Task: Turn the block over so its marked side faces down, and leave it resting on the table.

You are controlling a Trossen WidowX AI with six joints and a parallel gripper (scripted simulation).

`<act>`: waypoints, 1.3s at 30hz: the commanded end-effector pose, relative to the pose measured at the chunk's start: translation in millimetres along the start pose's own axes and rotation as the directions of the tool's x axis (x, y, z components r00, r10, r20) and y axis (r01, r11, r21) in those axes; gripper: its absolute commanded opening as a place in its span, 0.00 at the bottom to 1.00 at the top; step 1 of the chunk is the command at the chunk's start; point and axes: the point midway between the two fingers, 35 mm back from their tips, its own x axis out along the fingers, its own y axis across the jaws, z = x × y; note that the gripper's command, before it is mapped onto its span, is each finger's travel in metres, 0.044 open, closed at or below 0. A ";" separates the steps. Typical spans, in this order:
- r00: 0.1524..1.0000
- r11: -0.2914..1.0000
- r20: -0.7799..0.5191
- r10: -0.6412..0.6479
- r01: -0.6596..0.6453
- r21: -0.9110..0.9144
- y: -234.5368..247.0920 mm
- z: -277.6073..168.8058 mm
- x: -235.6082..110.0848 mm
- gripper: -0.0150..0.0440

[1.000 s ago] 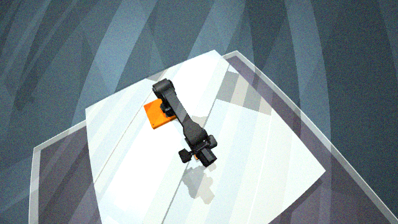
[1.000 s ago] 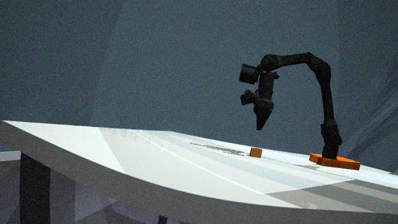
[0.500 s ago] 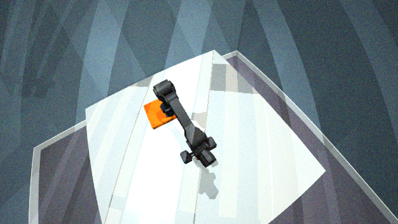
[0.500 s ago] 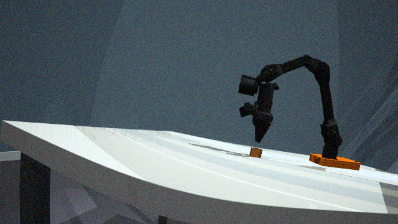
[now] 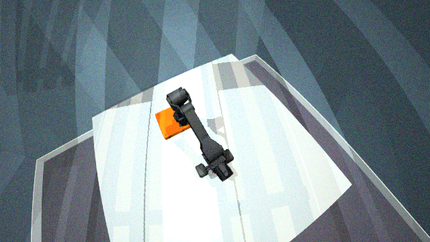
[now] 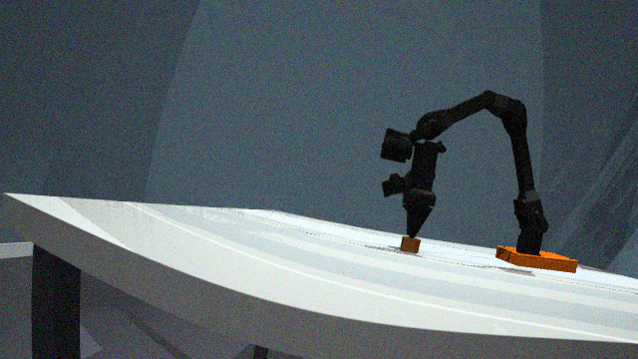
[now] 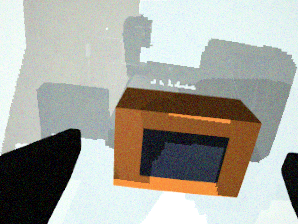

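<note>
A small orange block (image 7: pixel 182 143) (image 6: pixel 410 244) rests on the white table (image 6: pixel 249 249) (image 5: pixel 285 141). Its dark blue marked side faces up in the wrist view. My gripper (image 7: pixel 184 151) (image 6: pixel 414 230) (image 5: pixel 220 169) is open and empty. It points straight down just above the block, with one finger on each side of it and not touching it. In the top view the gripper hides the block almost fully.
The arm stands on a flat orange base plate (image 5: pixel 166 126) (image 6: pixel 540 260) behind the block. The white table top curves down toward its edges, and a grey-rimmed dark floor (image 5: pixel 67 188) lies around it.
</note>
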 end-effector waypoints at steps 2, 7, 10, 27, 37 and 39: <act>1.000 1.000 -0.012 0.003 -0.003 -0.002 0.3 -2.9 11.8 1.00; 1.000 1.000 -0.012 0.003 -0.003 -0.002 0.3 -3.3 18.8 1.00; 1.000 1.000 -0.012 0.003 -0.003 -0.002 0.3 -3.3 19.1 0.91; 1.000 1.000 -0.012 0.003 -0.003 -0.002 0.3 -3.3 19.1 0.59; 1.000 1.000 -0.012 0.003 -0.003 -0.003 0.3 -3.0 14.2 0.41; 1.000 1.000 -0.012 0.003 -0.003 -0.003 0.3 -2.7 0.3 0.32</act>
